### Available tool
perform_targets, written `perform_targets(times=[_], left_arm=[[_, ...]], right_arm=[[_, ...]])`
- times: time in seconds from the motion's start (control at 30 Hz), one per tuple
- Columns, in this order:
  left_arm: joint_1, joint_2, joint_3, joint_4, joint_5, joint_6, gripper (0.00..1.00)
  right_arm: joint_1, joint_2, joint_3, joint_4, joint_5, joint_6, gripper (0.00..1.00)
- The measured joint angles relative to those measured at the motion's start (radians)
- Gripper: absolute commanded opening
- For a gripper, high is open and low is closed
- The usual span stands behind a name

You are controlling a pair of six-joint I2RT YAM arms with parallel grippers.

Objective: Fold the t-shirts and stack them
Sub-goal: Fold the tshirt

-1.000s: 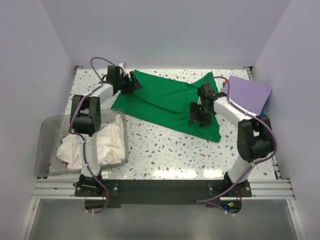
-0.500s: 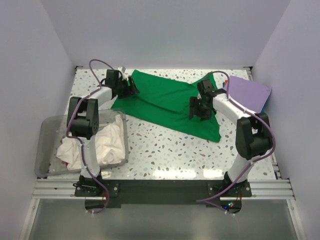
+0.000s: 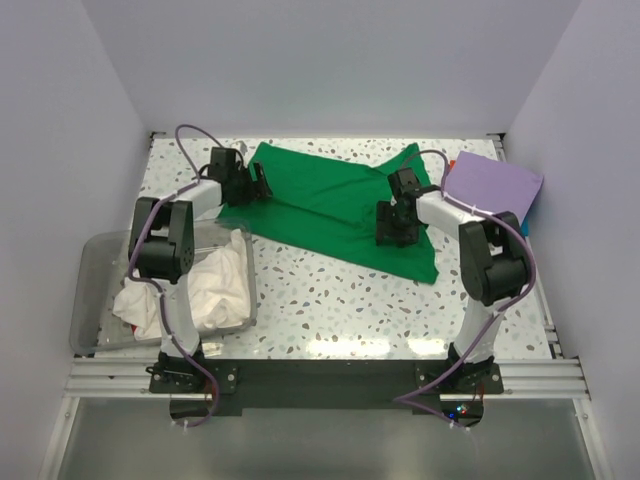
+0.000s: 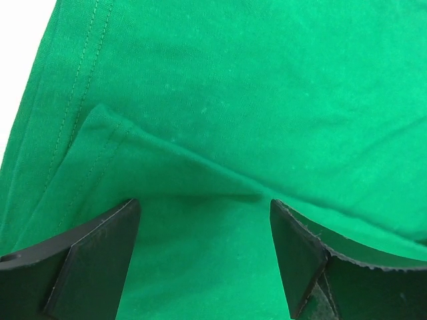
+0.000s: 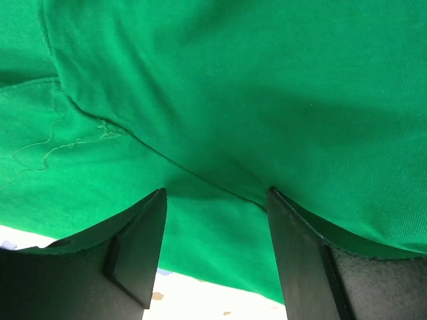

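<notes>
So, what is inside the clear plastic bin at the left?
Crumpled white t-shirts lie in the clear plastic bin. The left arm covers part of them, and anything beneath the cloth is hidden.

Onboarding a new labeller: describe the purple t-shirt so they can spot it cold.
Start at the speckled table and go to its far right corner. The lavender-purple t-shirt lies there, folded into a flat rectangle, just right of the spread-out green t-shirt. It is the only purple garment and the only neatly folded one.

Likely a lab: white-walled test booth [image 3: 330, 70]
</notes>
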Motion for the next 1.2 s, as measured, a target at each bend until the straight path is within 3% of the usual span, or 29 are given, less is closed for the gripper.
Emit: perform_targets(times=[0.53,0.7,0.83,1.0,1.2], left_arm=[[0.02,-0.071,-0.072,-0.078,-0.188,0.076,0.88],[0.022,-0.076,-0.072,-0.101,-0.231,0.088,0.88],[0.032,-0.079,-0.071,-0.115,-0.234,0.101,0.88],[0.033,-0.08,-0.051,-0.141,-0.225,0.103,0.89],[0.033,-0.081,-0.013,-0.144,-0.197,0.102,0.89]], right_arm=[[0.081,-0.185,-0.241,0.066,-0.135,0.082,0.64],[0.09,-0.233,-0.237,-0.036,-0.121,0.097,0.68],[0.079,-0.284,-0.131,-0.163,-0.055,0.085,0.71],[0.003,-0.315,-0.002,-0.179,-0.011,0.041,0.63],[-0.098,-0.238,0.003,-0.165,0.02,0.0,0.51]])
